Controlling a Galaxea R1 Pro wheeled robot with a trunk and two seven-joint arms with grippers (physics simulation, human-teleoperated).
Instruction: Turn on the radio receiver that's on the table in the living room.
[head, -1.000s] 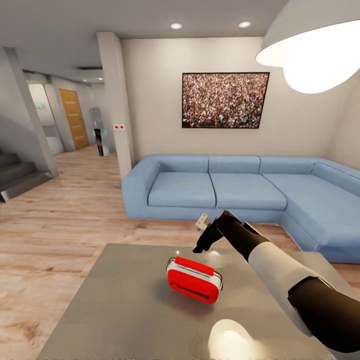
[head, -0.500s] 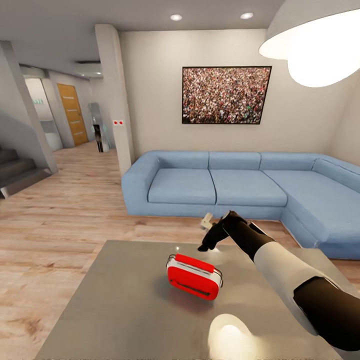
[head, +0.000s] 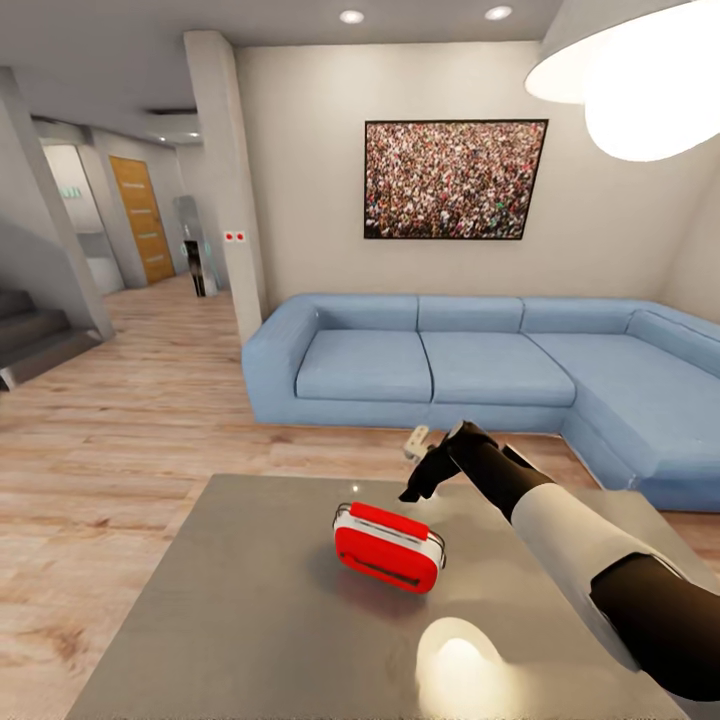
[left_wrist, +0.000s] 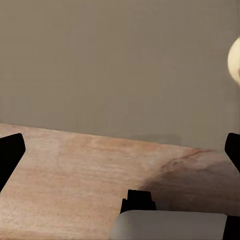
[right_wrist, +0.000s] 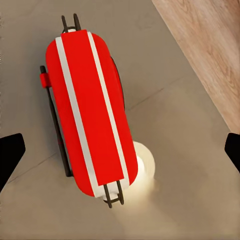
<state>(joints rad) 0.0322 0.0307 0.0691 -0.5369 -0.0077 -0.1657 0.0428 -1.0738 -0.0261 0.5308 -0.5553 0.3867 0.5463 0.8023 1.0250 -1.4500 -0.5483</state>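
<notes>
The red radio receiver (head: 388, 545) lies on the grey-taupe table (head: 240, 620), tilted back, its dark slot facing me and its thin handle on top. My right gripper (head: 412, 490) hangs just above and behind the radio's right end, apart from it. In the right wrist view the radio (right_wrist: 90, 110) is seen from above, lying between the fingertips of the open right gripper (right_wrist: 120, 152), with the table (right_wrist: 190, 200) around it. My left gripper (left_wrist: 120, 152) is open and holds nothing, and beyond it are a grey surface and wood floor.
A blue L-shaped sofa (head: 450, 365) stands beyond the table, under the framed crowd picture (head: 455, 180). A lit dome pendant lamp (head: 640, 80) hangs at the upper right and glares on the tabletop. Wood floor (head: 120, 440) runs left to a pillar (head: 225, 190) and stairs (head: 30, 340).
The whole picture has shifted a little, so the head camera moved. My right gripper has drifted slightly right over the radio. The radio has stayed in place.
</notes>
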